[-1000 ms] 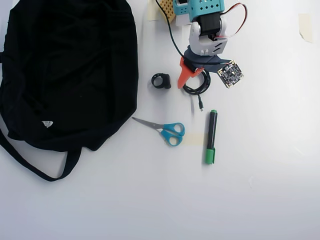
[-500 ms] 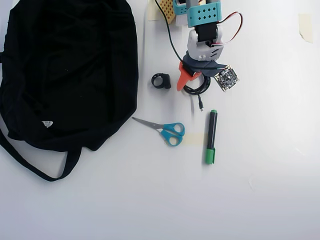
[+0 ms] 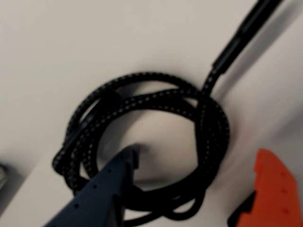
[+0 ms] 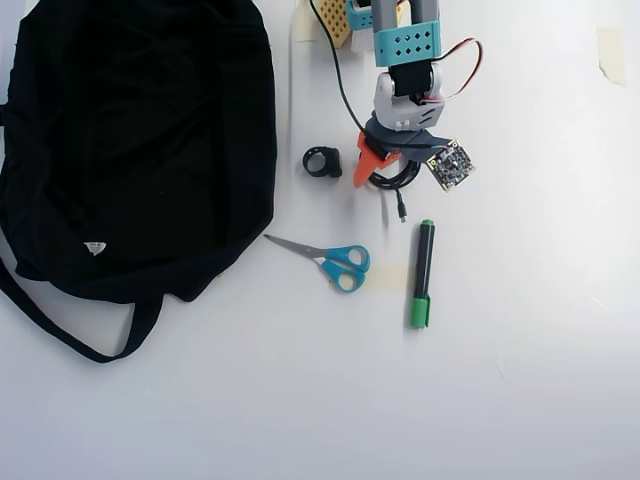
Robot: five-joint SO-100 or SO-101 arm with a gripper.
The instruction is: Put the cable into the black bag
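The tool (image 4: 378, 170) is hanging right over the cable (image 4: 393, 178) in the overhead view, with its two fingers spread apart and closed on nothing. In the wrist view the dark blue finger (image 3: 102, 189) is reaching into the hollow middle of the coil, while the orange finger (image 3: 267, 189) is sitting outside the ring, off to the right. The cable (image 3: 156, 142) is lying flat on the white surface (image 4: 520, 380) as a small round coil, and its short straight end is running toward the near side in the overhead view, ending in a tiny plug (image 4: 401, 216).

Just left of the tool, a small black chunky ring (image 4: 322, 161) is resting on the surface, apart from the coil. Nearer, a green marker (image 4: 423, 272) is lying lengthwise, close to the plug end. Left of the marker, blue-handled scissors (image 4: 335, 262) are lying with the blades pointing left toward the bag.

The black bag (image 4: 130, 140) is filling the far left of the overhead view, well apart from the cable, with its long strap (image 4: 60, 335) looping along the near left and a small white tag (image 4: 94, 247) showing on the fabric.
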